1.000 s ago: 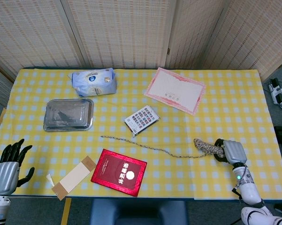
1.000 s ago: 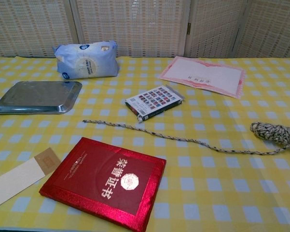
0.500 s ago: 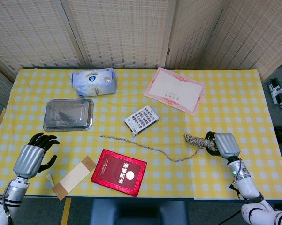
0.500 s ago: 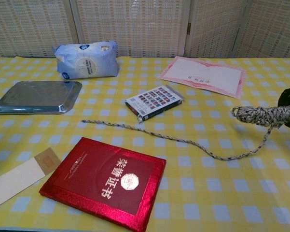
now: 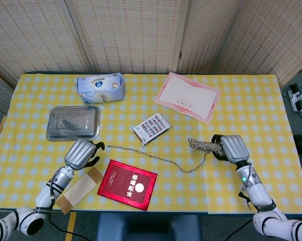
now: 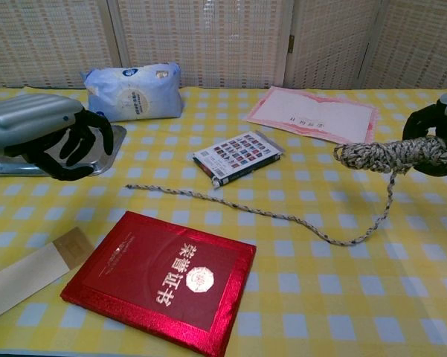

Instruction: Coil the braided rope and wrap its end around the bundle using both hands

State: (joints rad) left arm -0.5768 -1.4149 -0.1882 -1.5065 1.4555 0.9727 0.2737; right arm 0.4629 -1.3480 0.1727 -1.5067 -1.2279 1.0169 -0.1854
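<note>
Since the earlier frames the right hand [image 5: 230,148] has carried the coiled end of the braided rope [image 6: 383,156] further left and off the table, and the left hand [image 5: 81,153] has come in from the table's near left corner to hover by the rope's free end. The right hand grips the bundle, its dark fingers [image 6: 424,119] wrapped around the coil, which sticks out toward the left. From the bundle a tail drops to the yellow checked tablecloth [image 5: 251,100], curves, and runs left in a long line past the near side of the small printed box [image 5: 152,128] to end just beside the left hand. The left hand holds nothing; its fingers [image 6: 82,145] are loosely curled and apart, raised above the cloth between the rope's end and the metal tray [image 5: 73,122]. A red booklet with gold characters [image 6: 163,279] lies on the near side of the rope, not touching it, with a tan paper strip [image 5: 79,190] to its left. At the far side of the table lie a blue-and-white soft pack [image 5: 100,87] and a pink-bordered certificate sheet [image 5: 187,96].
</note>
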